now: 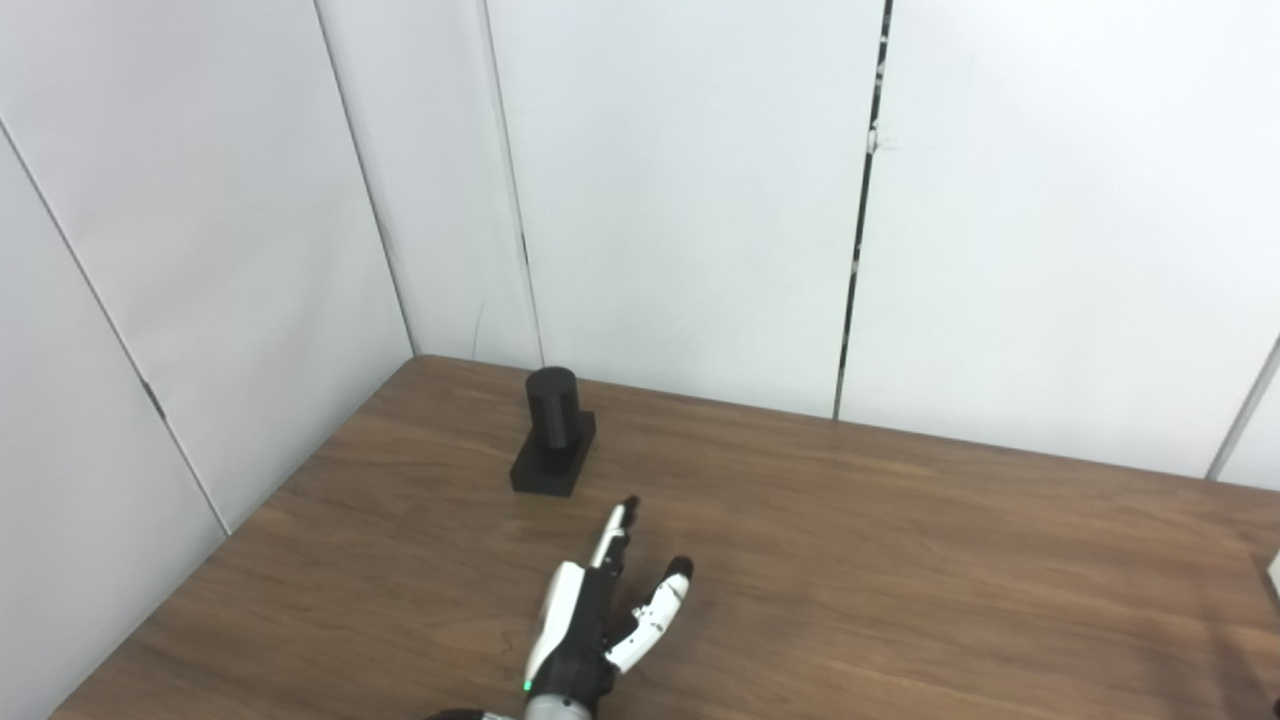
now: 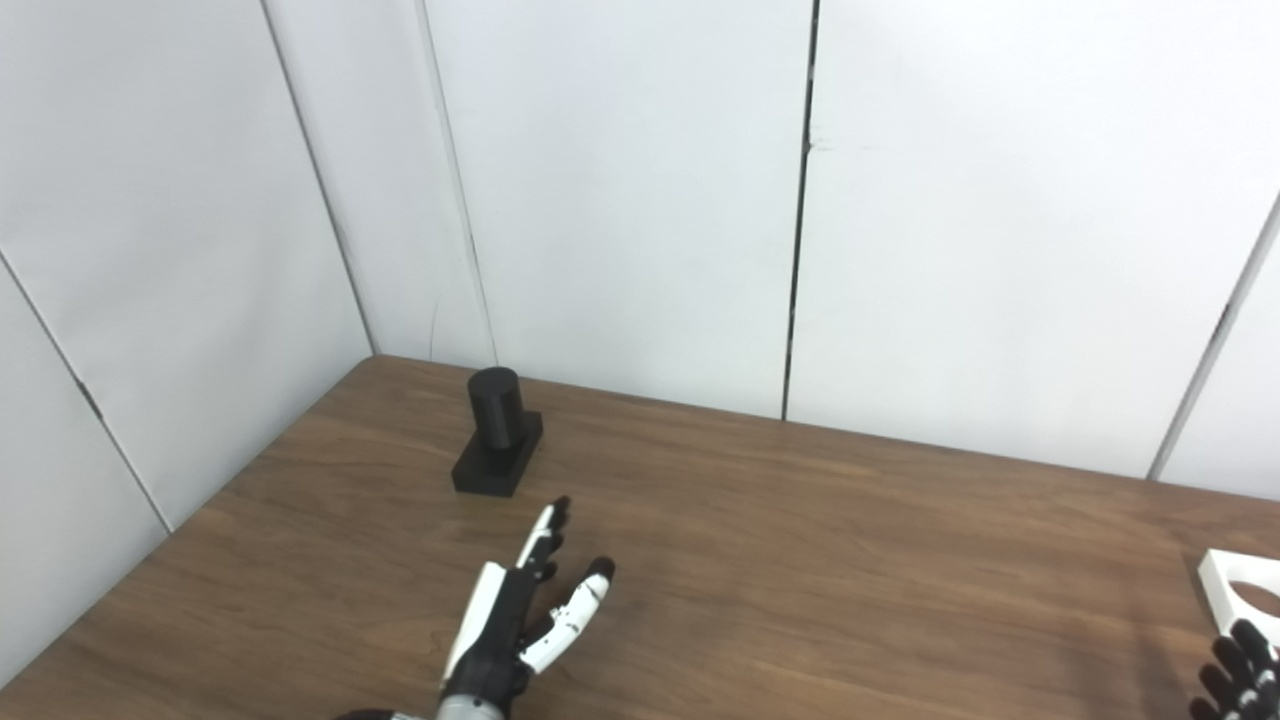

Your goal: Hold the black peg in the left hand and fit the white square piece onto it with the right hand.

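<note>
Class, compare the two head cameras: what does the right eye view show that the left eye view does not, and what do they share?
Only the right eye view shows the white square piece clearly, with its round hole, lying at the table's right edge, and the dark fingers of the right hand just below it. The left eye view adds nothing of its own; it catches only a pale sliver there. Both show the black peg standing upright on the wooden table, and the left hand open, short of it.

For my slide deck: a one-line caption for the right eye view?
Open left hand reaches toward the black peg; right hand nears the white square piece.
</note>
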Controlling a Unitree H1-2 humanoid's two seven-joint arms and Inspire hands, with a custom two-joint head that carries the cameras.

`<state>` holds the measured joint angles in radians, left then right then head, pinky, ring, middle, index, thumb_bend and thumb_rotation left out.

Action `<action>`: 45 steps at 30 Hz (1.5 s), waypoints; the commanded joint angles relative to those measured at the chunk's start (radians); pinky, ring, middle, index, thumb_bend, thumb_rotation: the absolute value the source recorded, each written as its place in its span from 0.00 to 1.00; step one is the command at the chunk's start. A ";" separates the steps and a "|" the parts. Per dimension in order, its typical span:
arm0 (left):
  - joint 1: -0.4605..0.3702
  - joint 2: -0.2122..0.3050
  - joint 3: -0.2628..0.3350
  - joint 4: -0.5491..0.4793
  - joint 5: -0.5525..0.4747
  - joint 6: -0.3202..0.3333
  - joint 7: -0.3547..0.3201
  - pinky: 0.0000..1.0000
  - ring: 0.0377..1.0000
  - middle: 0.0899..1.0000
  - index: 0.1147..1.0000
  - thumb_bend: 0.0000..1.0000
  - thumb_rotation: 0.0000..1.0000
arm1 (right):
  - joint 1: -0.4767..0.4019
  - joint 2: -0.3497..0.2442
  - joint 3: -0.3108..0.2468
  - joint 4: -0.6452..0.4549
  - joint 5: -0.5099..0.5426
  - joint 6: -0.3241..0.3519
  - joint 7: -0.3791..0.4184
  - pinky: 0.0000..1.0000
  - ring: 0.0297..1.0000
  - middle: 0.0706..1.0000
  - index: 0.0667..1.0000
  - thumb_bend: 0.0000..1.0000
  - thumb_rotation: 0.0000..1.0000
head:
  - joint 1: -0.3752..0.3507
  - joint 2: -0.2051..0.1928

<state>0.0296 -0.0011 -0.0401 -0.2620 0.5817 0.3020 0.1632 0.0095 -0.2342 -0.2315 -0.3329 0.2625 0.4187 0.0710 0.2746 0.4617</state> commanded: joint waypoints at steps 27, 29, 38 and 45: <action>-0.347 0.104 0.221 0.136 0.852 0.168 -0.475 0.98 1.00 1.00 0.89 0.79 0.78 | -0.031 -0.008 -0.001 -0.025 -0.008 -0.036 0.003 1.00 1.00 1.00 1.00 0.61 1.00 | -0.013 0.022; -0.367 0.111 0.229 0.172 0.857 0.168 -0.465 0.98 1.00 1.00 0.88 0.79 0.78 | -0.029 -0.008 -0.001 -0.029 -0.008 -0.036 0.004 1.00 1.00 1.00 1.00 0.61 1.00 | -0.013 0.023; -0.431 0.155 0.249 0.310 0.879 0.168 -0.439 1.00 1.00 1.00 0.89 0.78 0.81 | -0.020 -0.010 -0.002 -0.037 -0.007 -0.027 0.003 1.00 1.00 1.00 1.00 0.61 1.00 | -0.019 0.029; -0.475 0.175 0.273 0.401 0.884 0.168 -0.422 1.00 1.00 0.99 0.89 0.80 0.83 | -0.019 -0.014 -0.002 -0.053 -0.013 -0.013 -0.003 1.00 1.00 1.00 1.00 0.62 0.97 | -0.018 0.033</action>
<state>-0.3860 0.1488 0.2218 0.1371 1.4451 0.4679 -0.2990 0.0127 -0.2343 -0.2290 -0.3426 0.2504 0.4185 0.0700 0.2562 0.4939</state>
